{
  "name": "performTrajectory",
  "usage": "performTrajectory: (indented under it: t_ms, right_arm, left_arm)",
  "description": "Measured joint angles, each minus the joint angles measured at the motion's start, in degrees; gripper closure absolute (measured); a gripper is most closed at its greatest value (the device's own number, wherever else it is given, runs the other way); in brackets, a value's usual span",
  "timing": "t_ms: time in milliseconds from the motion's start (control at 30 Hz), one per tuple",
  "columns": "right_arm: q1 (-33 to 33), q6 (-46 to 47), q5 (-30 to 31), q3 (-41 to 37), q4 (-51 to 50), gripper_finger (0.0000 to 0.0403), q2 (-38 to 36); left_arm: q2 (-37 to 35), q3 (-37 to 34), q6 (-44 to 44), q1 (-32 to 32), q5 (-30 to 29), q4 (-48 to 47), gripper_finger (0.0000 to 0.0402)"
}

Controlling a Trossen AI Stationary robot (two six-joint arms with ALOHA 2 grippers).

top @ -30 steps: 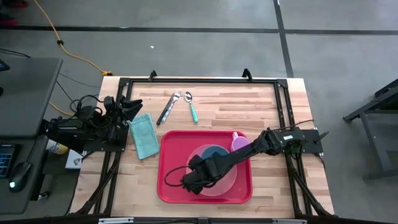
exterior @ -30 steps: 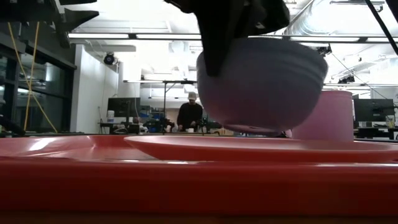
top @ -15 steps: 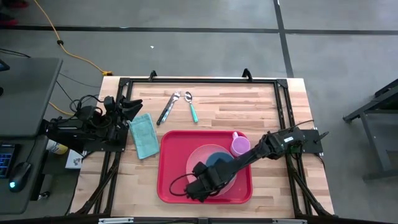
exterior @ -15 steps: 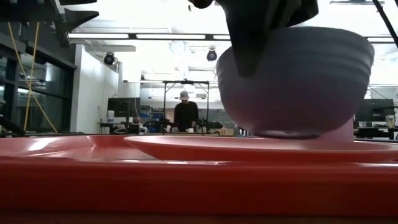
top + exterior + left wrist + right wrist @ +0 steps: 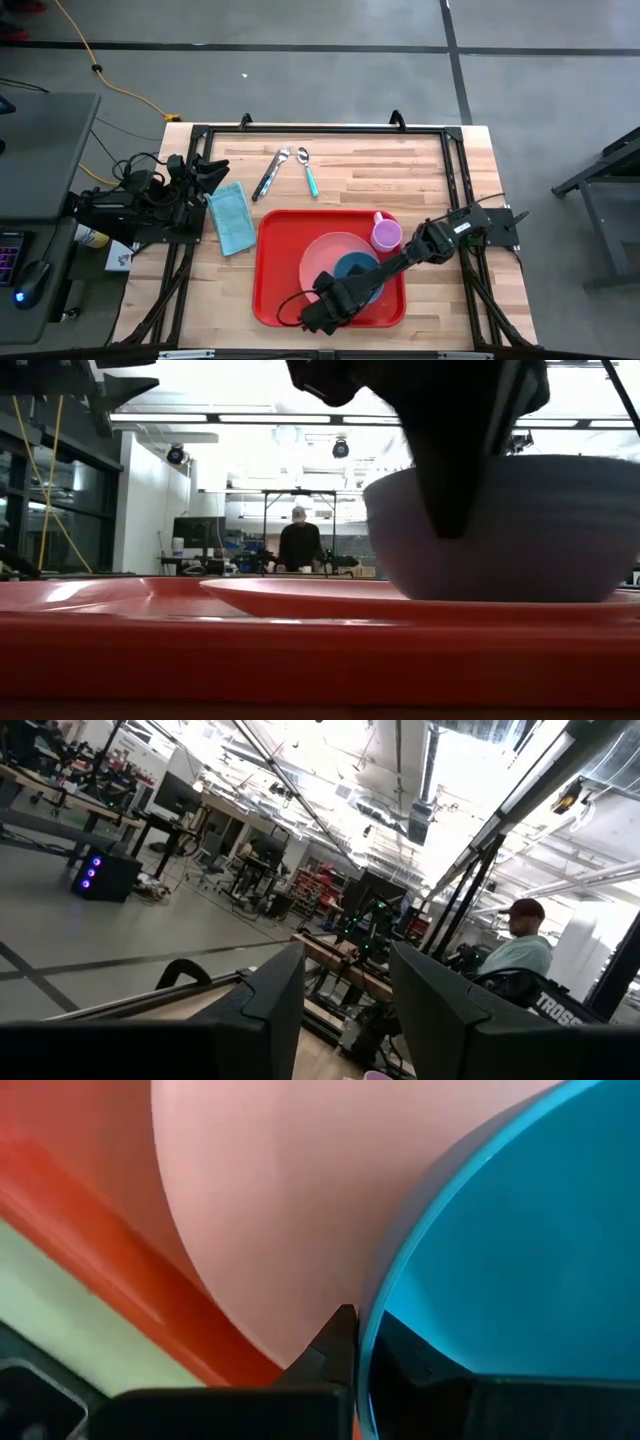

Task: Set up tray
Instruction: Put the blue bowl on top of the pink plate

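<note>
right tool [image 5: 345, 287]: pinched on bowl [image 5: 352, 274] rim; bowl down on plate [image 5: 325, 252] in tray [image 5: 272, 270]
left tool [image 5: 212, 172]: parted, empty, far off

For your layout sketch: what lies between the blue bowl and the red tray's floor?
The round pink plate, seen in the high view, under the blue bowl on the red tray.

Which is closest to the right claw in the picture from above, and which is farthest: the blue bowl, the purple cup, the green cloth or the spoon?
From the right claw, which is shut on the bowl's rim:
1. Blue bowl, on the pink plate, in the claw.
2. Purple cup, at the tray's far right corner.
3. Green cloth, on the table left of the tray.
4. Spoon, on the table beyond the tray.
</note>
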Motion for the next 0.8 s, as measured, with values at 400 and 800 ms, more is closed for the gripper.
performTrajectory:
  t_ms: [400, 800]
  right_arm:
    - [3.3, 2.9, -2.7, 0.0, -3.8, 0.0403, 0.1]
    - [3.6, 5.0, -2.1, 0.0, -5.2, 0.0403, 0.1]
  left_arm:
    - [0.0, 0.0, 0.0, 0.0, 0.0, 0.0, 0.0222]
    - [0.0, 0.0, -0.9, 0.0, 0.1, 0.0, 0.0222]
